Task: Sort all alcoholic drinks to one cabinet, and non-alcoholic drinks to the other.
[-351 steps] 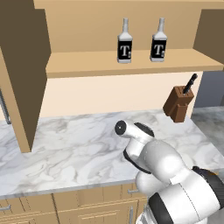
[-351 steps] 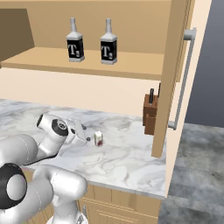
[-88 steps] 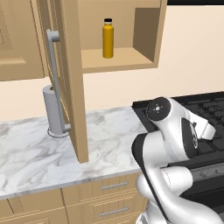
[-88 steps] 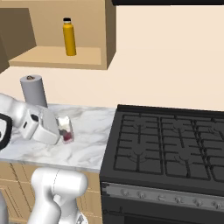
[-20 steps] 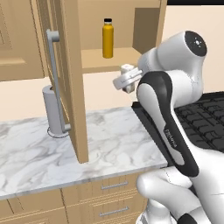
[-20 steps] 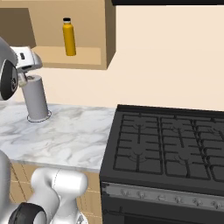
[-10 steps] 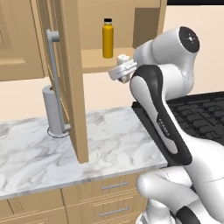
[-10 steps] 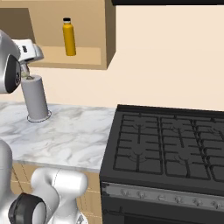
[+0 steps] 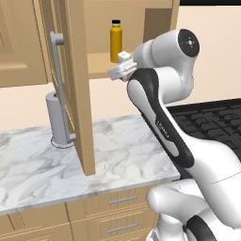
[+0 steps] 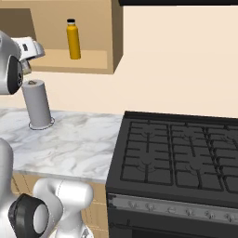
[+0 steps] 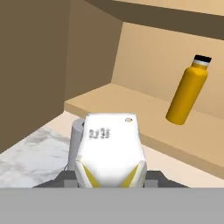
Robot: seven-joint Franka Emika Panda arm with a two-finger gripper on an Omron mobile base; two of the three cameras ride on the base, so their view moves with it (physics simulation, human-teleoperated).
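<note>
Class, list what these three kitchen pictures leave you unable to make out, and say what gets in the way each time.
- Hand: its fingers are hidden behind the white carton in the hand view.
- Print on the carton: too small to read.
- Paper towel roll: mostly hidden behind the carton in the hand view.
- Stove: cut off by the right edge in the right base view.

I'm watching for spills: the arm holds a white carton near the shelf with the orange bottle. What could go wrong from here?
1. The carton in the tool could catch the shelf edge if it goes in too low.
2. Pushed too far sideways, it may tip the slim orange bottle.
3. The open door stands near the arm; a wide swing might hit it.
</note>
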